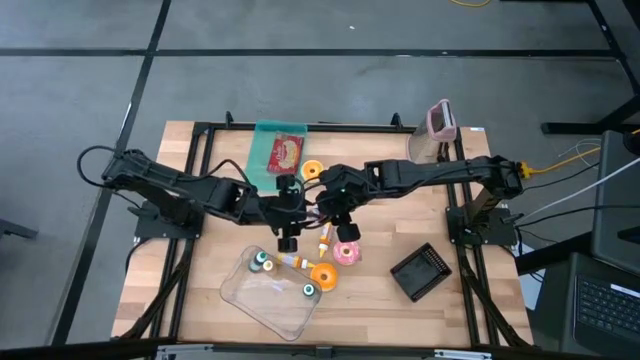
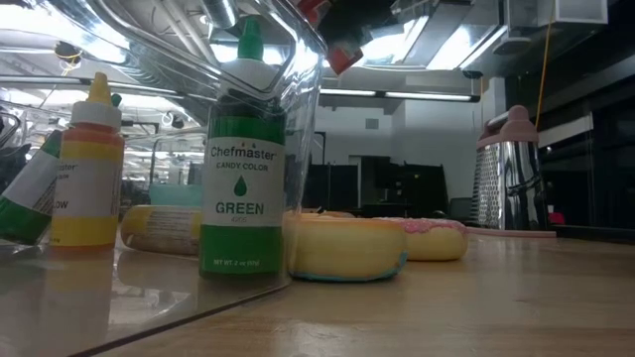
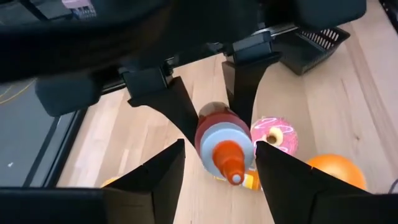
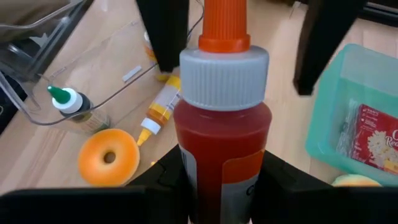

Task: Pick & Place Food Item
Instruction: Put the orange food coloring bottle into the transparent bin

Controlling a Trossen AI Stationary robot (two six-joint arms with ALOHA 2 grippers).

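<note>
A red sauce bottle (image 4: 221, 143) with a grey cap (image 3: 227, 134) and an orange nozzle hangs above the middle of the table, and my right gripper (image 4: 217, 171) is shut on it. My left gripper (image 3: 221, 152) faces it from the table's left side. It is open, one finger on each side of the cap and nozzle, and I see no touch. In the high view the two grippers meet nose to nose, left gripper (image 1: 297, 212) and right gripper (image 1: 328, 208). My right gripper pinches the bottle's red body (image 4: 186, 155) between its two fingers, below the grey cap. The fingers lie along the bottle, slanting down from the table's right side. The cap and nozzle point away from the gripper, toward my left gripper. The bottle is lifted clear of the table.
Under the grippers lie a yellow bottle (image 1: 325, 240), a pink donut (image 1: 347, 252) and an orange donut (image 1: 323, 275). A clear tray (image 1: 270, 300) with green bottles sits near the front. A teal bin (image 1: 279, 150), a grater (image 1: 440, 125) and a black tray (image 1: 422, 270) stand around.
</note>
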